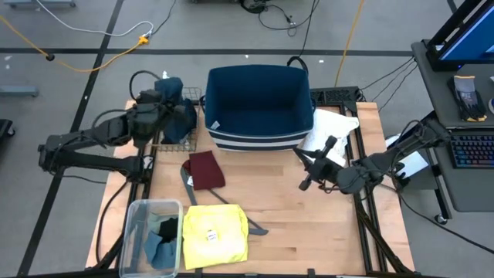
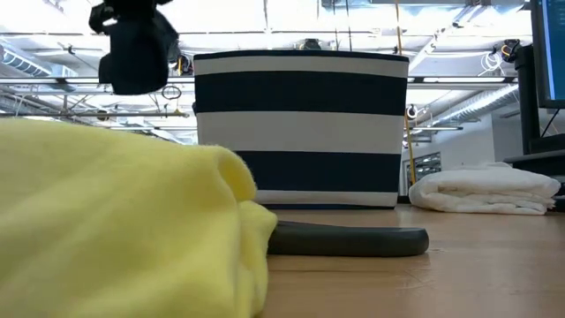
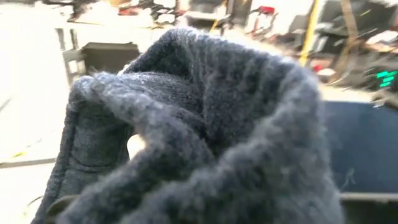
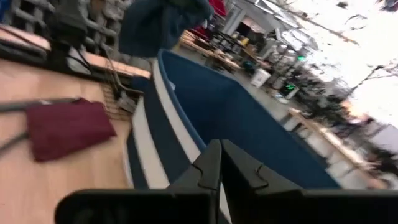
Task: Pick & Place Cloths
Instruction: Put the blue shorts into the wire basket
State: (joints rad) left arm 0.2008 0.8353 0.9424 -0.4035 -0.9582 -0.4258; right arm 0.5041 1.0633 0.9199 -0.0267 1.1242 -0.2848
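My left claw (image 1: 171, 108) was clamped on a fuzzy dark blue cloth (image 1: 171, 91), held up beside the striped navy basket (image 1: 259, 108) (not over it yet). Next I'd guess: swing across the rim, let go. Farther off, my right claw (image 1: 318, 168) idled, fingers pinched together, empty.

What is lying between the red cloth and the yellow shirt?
In the high view, the thin grey hanger lies across bare wood between the maroon cloth and the yellow T-shirt.

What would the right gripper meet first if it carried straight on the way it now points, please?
Probably the navy-and-white striped basket: the right gripper is shut and aims at its near wall and rim, though depth is unclear.
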